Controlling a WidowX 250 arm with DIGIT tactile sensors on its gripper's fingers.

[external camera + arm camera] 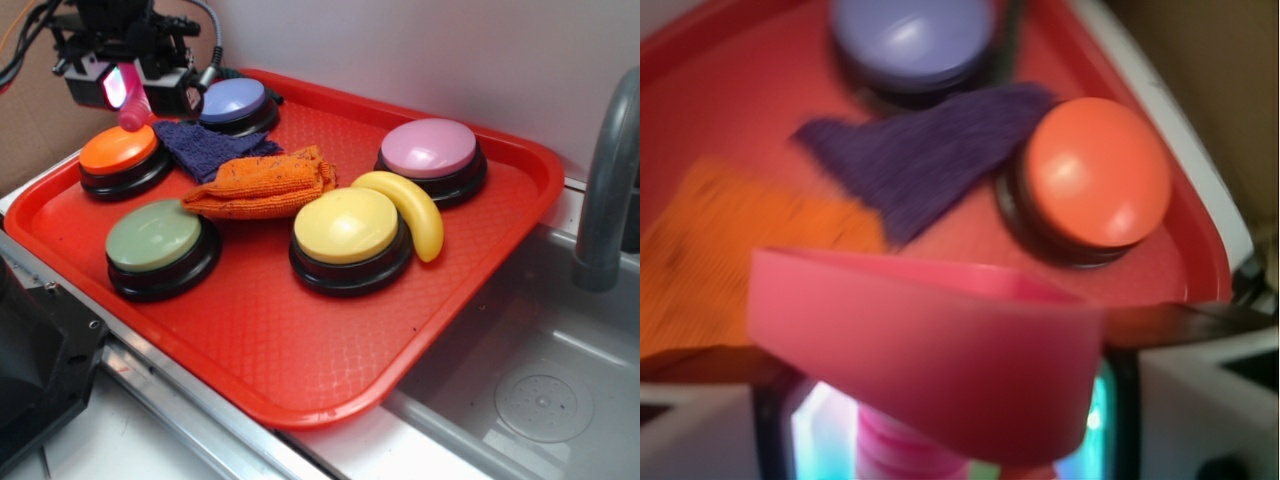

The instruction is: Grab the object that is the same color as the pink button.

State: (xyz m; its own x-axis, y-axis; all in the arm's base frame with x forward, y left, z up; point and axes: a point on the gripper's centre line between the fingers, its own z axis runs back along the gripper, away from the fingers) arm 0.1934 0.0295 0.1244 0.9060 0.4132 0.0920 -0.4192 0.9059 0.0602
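While the gripper [128,92] clamped the bolt [131,110] at ten o'clock, its shallow-looking hold risked slipping.

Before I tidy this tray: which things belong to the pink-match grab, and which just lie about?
Job:
pink toy bolt, held in the gripper
pink button

Lying about:
banana
orange cloth
purple cloth
yellow button
green button
orange button
lilac button

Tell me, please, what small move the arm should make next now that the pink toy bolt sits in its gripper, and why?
Probably a short straight lift. The gripper seems shut on the pink bolt, which hangs just above the orange button and near the purple cloth. Rising would clear both and confirm the hold.
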